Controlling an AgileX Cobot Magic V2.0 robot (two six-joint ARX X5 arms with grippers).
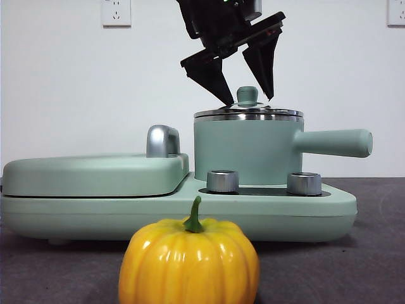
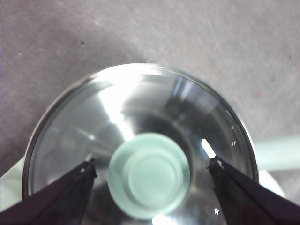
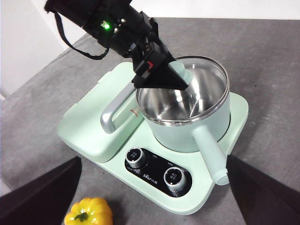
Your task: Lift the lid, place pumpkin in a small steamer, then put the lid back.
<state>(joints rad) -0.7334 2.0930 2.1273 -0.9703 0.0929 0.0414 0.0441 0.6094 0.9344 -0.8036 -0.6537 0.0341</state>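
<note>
Grey table [image 1: 380, 266], white wall behind. Lid [image 1: 248, 113] seated on small steamer [image 1: 247, 152], itself on the wide green base [image 1: 285, 209]. Left gripper [image 1: 248, 85] spread apart, straddling the lid's knob without touching. Right gripper [image 3: 150, 197] high, wide apart. Pumpkin [image 1: 188, 263] on table in front.

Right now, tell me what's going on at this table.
The left gripper hangs over the small green pot, jaws open on either side of the knob of its lid. The lid sits on the pot, not yet lifted. The pot stands on a wide green cooker base. The pumpkin waits on the table in front. The right gripper is open, holding nothing, back from the cooker.
</note>
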